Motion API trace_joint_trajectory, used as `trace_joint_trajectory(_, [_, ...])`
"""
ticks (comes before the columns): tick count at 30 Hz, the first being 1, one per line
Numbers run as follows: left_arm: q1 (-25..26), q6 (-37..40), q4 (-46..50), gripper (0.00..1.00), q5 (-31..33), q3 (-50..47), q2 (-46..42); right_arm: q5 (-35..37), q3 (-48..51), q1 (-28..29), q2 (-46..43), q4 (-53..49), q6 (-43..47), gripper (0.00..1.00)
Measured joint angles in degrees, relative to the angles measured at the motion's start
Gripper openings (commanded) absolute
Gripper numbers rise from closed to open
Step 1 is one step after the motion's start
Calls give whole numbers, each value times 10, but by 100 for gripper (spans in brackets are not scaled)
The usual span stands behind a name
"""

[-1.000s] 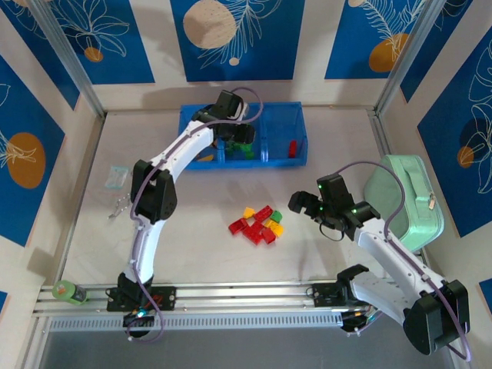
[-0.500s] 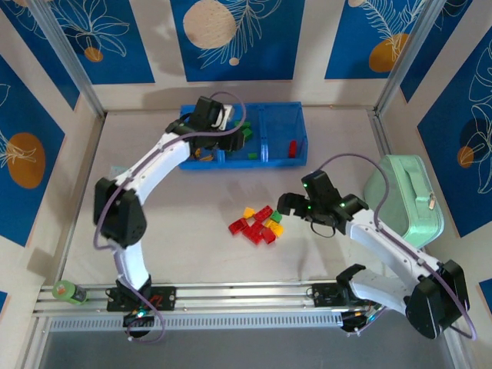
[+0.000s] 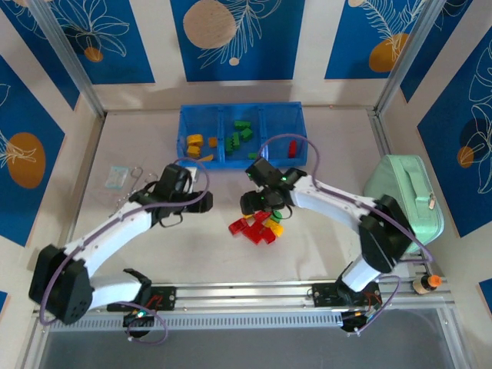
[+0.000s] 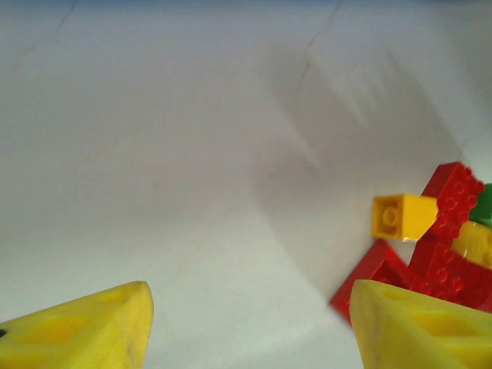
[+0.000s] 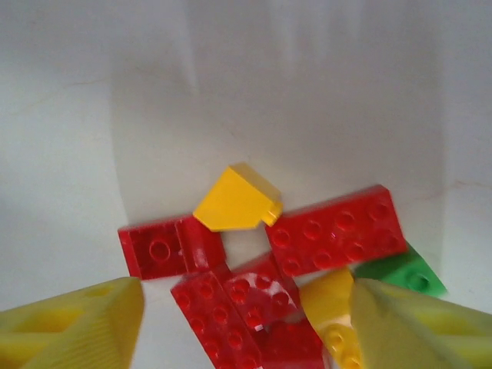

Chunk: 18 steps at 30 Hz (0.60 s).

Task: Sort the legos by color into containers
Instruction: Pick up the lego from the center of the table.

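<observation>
A loose pile of red, yellow and green legos (image 3: pixel 258 225) lies at mid-table. My right gripper (image 3: pixel 257 206) hovers open right over it. In the right wrist view its yellow fingers (image 5: pixel 73 323) straddle red bricks (image 5: pixel 231 307), with a yellow sloped brick (image 5: pixel 237 201) and a long red brick (image 5: pixel 334 231) just beyond. My left gripper (image 3: pixel 203 198) is open above bare table left of the pile, and the left wrist view has a yellow brick (image 4: pixel 401 215) at the right. The blue tray (image 3: pixel 242 115) at the back holds orange and yellow bricks (image 3: pixel 196 144) left, green (image 3: pixel 240 134) middle, red (image 3: pixel 292 147) right.
A mint-green zipped case (image 3: pixel 403 200) sits at the right edge. A small clear packet (image 3: pixel 117 177) and a wire ring (image 3: pixel 135 178) lie at the left. A small orange-capped bottle (image 3: pixel 425 284) stands near the right base. A metal rail (image 3: pixel 246 296) runs along the near edge.
My left arm has pulled back from the tray to the table left of the pile. My right gripper has swung left and now sits over the pile.
</observation>
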State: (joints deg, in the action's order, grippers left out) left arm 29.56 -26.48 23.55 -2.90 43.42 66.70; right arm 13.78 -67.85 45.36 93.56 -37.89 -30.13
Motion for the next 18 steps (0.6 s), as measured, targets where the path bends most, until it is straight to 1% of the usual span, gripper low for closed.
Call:
trace_joint_trajectory(3, [2, -17, 1, 68, 4, -39, -49, 7, -47, 9, 63, -22, 7, 60])
trace_joint_trajectory(9, [2, -33, 17, 68, 19, -72, -109, 20, -94, 19, 127, -64, 17, 55])
trace_joint_trajectory(18, [2, -37, 27, 68, 26, -76, -122, 21, -124, 26, 176, -84, 17, 57])
